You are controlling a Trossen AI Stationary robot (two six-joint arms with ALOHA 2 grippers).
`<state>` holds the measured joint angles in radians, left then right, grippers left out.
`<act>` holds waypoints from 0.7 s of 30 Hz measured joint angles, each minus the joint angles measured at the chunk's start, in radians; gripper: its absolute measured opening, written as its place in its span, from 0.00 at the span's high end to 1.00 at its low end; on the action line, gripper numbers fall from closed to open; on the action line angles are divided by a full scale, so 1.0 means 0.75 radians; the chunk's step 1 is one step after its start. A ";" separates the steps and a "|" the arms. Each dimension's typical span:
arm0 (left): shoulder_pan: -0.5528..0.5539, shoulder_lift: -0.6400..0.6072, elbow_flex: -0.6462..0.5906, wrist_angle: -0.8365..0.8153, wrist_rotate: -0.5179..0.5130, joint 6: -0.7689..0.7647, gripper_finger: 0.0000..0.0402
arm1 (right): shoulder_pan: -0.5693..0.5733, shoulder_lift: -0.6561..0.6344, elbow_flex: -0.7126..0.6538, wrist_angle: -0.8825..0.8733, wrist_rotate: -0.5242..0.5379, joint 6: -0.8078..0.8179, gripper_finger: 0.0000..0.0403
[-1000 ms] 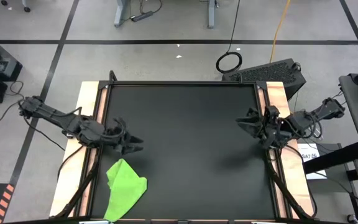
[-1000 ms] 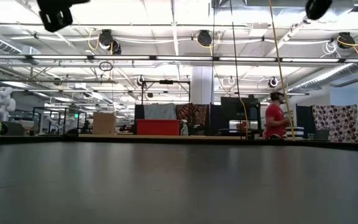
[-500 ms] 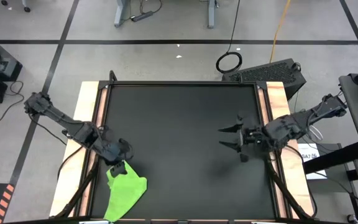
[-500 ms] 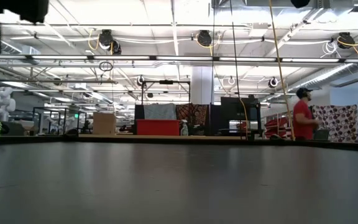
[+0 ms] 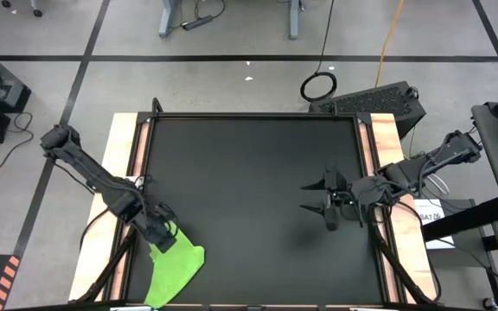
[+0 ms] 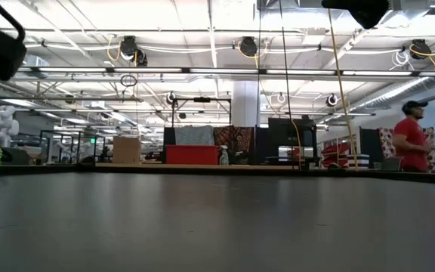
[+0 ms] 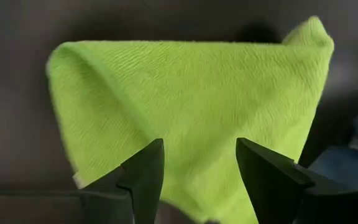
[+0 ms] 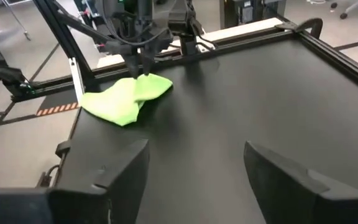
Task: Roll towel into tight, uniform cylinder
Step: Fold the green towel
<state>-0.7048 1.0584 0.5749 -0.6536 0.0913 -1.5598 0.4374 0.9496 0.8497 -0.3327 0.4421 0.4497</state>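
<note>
Towel (image 5: pixel 173 266) crumpled, unrolled, at table (image 5: pixel 249 173) corner. Left gripper (image 7: pixel 197 171) above it, jaws apart; right gripper (image 5: pixel 316 196) mid-table, jaws apart. Rolling not begun.

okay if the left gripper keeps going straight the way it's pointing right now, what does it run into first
Most likely the towel. The left gripper points down at the green cloth with its fingers open and fabric filling the gap ahead; from above it sits at the cloth's upper edge. How close it is remains unclear.
</note>
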 joint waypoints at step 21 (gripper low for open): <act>-0.004 0.000 -0.145 0.111 -0.015 -0.147 0.65 | 0.000 0.001 0.000 -0.001 0.001 0.016 0.47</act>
<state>-0.7074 1.0584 0.4662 -0.5700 0.0802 -1.6699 0.4374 0.9504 0.8497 -0.3336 0.4431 0.4618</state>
